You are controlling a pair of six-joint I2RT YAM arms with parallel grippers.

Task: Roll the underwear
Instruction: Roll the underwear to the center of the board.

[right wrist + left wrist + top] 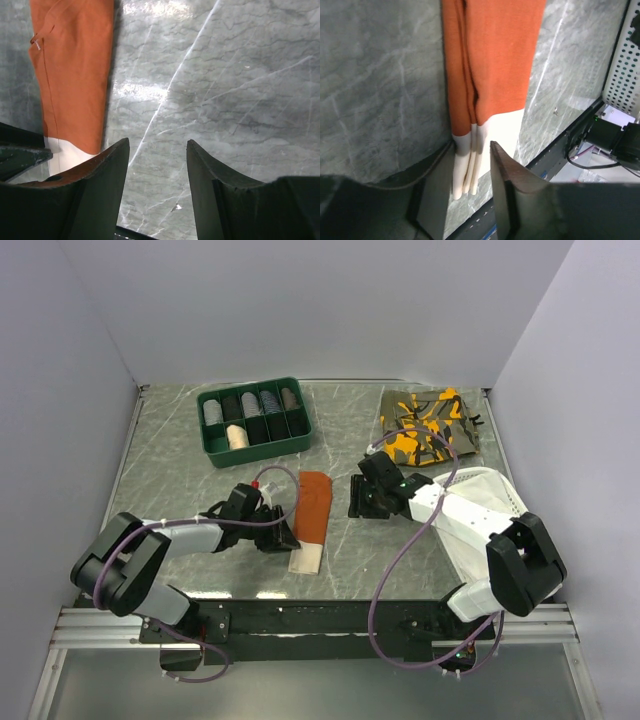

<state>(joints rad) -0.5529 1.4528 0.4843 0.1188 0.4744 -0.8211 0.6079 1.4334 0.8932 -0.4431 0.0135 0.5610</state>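
Underwear (312, 508) lies folded lengthwise on the desk (225, 75); left pincer (472, 165) straddles its cream end, grip unclear; right pincer (157, 150) hangs half-open, empty, just right of it.

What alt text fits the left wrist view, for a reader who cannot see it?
Folded rust-orange underwear with a cream end lies on a grey marbled table. The left gripper has a finger on each side of the cream end; whether it grips is unclear.

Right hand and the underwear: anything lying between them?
Nothing. In the top view only a narrow strip of bare marbled tabletop separates the right hand from the underwear. The right wrist view agrees.
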